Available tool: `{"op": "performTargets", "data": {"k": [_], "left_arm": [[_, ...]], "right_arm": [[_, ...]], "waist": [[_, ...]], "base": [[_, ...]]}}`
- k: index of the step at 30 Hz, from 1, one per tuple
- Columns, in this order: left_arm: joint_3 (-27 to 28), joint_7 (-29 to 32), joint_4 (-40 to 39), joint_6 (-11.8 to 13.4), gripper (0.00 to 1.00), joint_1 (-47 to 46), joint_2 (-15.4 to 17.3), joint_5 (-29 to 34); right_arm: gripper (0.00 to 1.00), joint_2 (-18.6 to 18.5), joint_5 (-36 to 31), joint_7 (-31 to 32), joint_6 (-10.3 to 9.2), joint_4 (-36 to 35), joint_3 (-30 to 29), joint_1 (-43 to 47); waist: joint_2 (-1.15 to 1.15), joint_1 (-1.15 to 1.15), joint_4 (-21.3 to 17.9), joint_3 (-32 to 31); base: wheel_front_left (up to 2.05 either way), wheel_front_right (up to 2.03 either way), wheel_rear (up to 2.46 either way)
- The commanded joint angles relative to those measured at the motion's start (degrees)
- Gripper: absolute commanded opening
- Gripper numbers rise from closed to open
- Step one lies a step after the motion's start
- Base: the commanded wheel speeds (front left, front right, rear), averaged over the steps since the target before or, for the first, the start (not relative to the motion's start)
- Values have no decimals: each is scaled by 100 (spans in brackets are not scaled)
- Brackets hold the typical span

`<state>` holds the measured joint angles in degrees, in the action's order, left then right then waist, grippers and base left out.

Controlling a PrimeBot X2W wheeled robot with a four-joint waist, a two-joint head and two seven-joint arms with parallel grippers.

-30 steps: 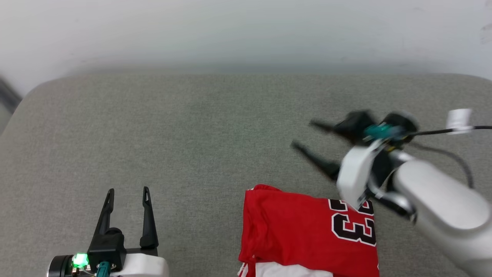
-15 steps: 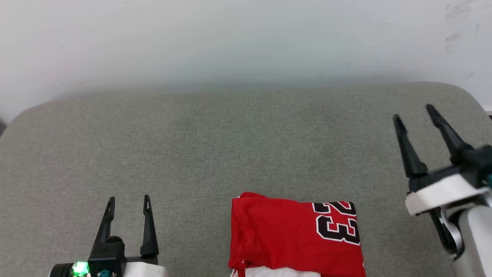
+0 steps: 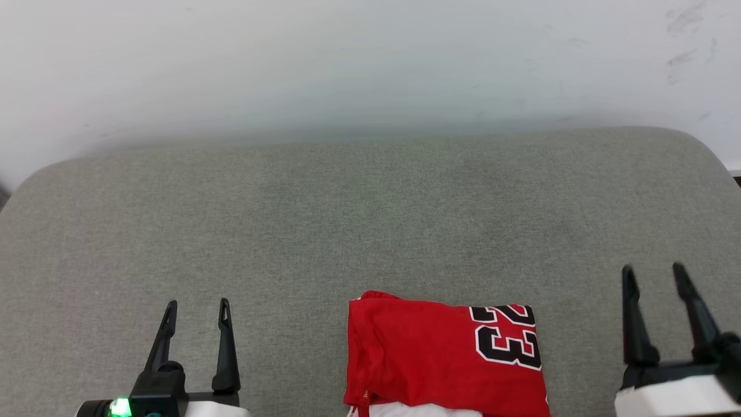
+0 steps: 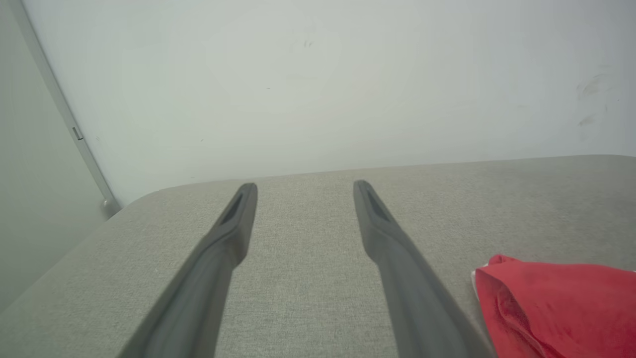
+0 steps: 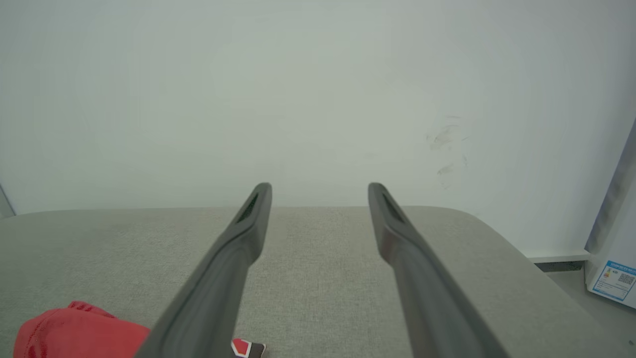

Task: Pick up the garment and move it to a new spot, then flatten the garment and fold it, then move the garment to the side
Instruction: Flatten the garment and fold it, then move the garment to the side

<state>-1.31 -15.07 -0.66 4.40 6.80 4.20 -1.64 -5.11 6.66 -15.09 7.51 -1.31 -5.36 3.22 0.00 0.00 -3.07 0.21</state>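
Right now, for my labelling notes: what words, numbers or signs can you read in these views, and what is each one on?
"23": black with white outline, on the red garment, clear in the head view.
Blue-printed label on the white box at the right edge of the right wrist view: too small to read.

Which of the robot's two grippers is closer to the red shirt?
Right, by a little. The right gripper is open just beside the red shirt, on its numbered side; the left gripper is open farther off, on its plain side. Neither touches it.
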Motion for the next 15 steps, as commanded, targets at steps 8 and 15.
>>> {"op": "performTargets", "data": {"k": [8, 15], "left_arm": [[60, -12, -21, -70, 100, 168, -38, 18], [69, -12, 28, -70, 100, 192, -61, 23]], "right_arm": [[100, 157, 73, -8, -5, 24, 167, 757], [100, 151, 4, -7, -5, -9, 134, 628]], "waist": [[0, 0, 56, -57], [0, 0, 89, -71]], "base": [[0, 0, 0], [0, 0, 0]]}}
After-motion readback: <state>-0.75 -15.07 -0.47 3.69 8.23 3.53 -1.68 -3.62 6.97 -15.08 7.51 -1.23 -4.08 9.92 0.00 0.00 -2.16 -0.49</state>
